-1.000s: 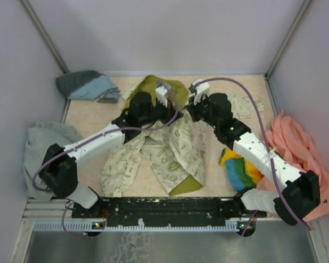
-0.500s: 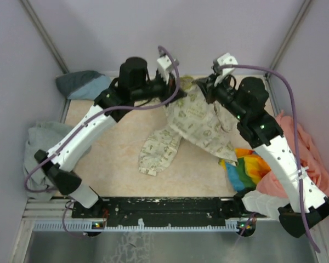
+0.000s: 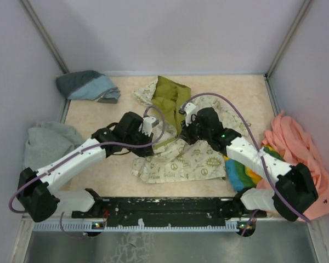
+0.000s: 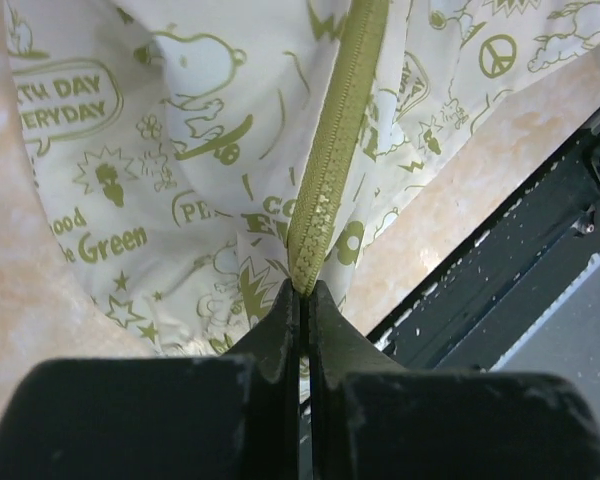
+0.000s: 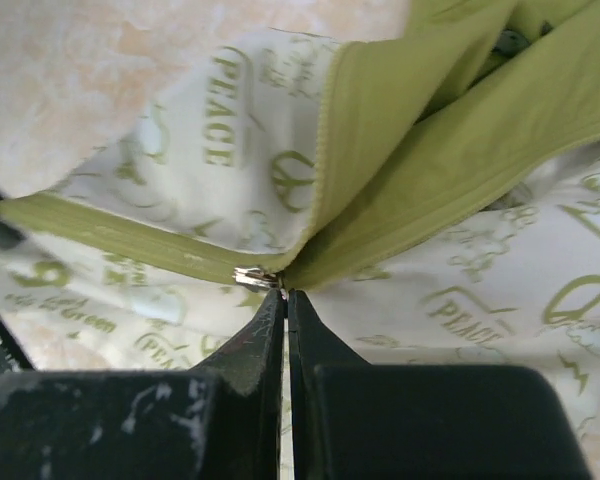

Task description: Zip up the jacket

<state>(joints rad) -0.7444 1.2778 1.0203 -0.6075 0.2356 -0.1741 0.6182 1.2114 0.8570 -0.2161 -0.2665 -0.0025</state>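
Jacket (image 3: pixel 203 161): right wrist alone shows metal slider (image 5: pixel 257 277).

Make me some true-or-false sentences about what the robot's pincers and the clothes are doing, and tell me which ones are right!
1. The left pincer is shut on the end of the jacket's green zipper strip. True.
2. The right pincer is wide open. False: it is shut, pinching a small metal zipper piece.
3. The pink garment lies on the robot's left side. False: it lies on the right side.
4. The jacket has peace signs printed on it. True.
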